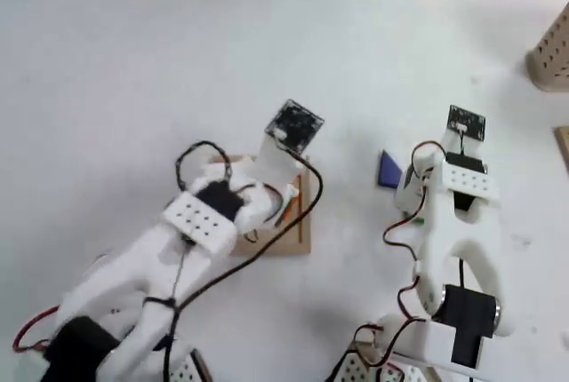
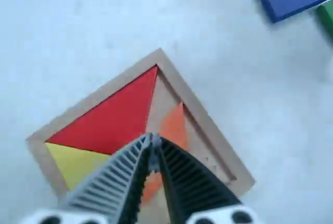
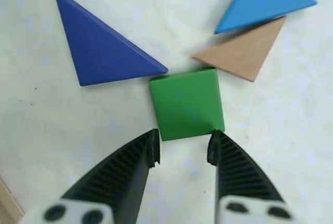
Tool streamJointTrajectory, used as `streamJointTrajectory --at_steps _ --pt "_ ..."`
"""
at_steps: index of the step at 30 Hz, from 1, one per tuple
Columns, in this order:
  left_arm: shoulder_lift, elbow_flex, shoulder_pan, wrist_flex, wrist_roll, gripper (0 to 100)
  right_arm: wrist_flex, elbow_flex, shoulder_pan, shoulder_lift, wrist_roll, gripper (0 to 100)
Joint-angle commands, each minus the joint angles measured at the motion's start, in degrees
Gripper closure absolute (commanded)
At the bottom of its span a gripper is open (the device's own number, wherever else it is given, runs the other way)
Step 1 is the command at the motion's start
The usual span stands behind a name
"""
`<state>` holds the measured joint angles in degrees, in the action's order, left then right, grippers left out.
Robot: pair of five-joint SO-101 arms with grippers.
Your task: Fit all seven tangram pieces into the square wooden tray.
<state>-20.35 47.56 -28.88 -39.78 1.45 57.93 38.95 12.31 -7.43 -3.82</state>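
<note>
The square wooden tray (image 2: 205, 122) holds a red triangle (image 2: 112, 120), a yellow triangle (image 2: 75, 161) and an orange piece (image 2: 173, 127). My left gripper (image 2: 152, 140) hangs shut just above the orange piece, with nothing between its fingers. In the high view the left arm (image 1: 213, 213) covers most of the tray (image 1: 300, 238). My right gripper (image 3: 183, 148) is open, its tips at the near edge of a green square (image 3: 187, 101). Around the square lie a dark blue triangle (image 3: 99, 47), a light blue triangle (image 3: 260, 0) and a tan triangle (image 3: 242, 52).
The right arm (image 1: 449, 213) stands right of the tray, with the dark blue triangle (image 1: 388, 169) showing beside it. A perforated wooden block (image 1: 551, 53) sits at the table's far right edge. The far half of the white table is open.
</note>
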Motion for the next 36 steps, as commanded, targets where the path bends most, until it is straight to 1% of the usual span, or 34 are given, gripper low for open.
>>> streamJointTrajectory --at_steps 1,5,7,9,17,29,36 --pt "9.9 -5.0 -3.3 9.8 -6.4 98 -0.5 -1.9 -0.6 -0.2 0.5 84.4" --pt "21.2 -6.9 -2.6 19.5 -11.9 98 -0.5 -1.9 -0.6 -0.2 0.5 84.4" --pt "25.6 -7.8 -2.6 21.5 -12.4 98 -0.5 -1.9 -0.6 -0.2 0.5 84.4" --pt "26.8 -8.7 -2.5 21.2 -12.4 98 -0.5 -1.9 -0.6 -0.2 0.5 84.4" --pt "23.3 -5.0 -2.6 20.0 -12.4 98 -0.5 -1.9 -0.6 -0.2 0.5 84.4" --pt "6.0 11.5 -2.5 20.0 -12.3 98 -0.5 -1.9 -0.6 -0.2 0.5 84.4" --pt "3.2 14.8 -2.5 20.0 -12.5 98 -0.5 -1.9 -0.6 -0.2 0.5 84.4"
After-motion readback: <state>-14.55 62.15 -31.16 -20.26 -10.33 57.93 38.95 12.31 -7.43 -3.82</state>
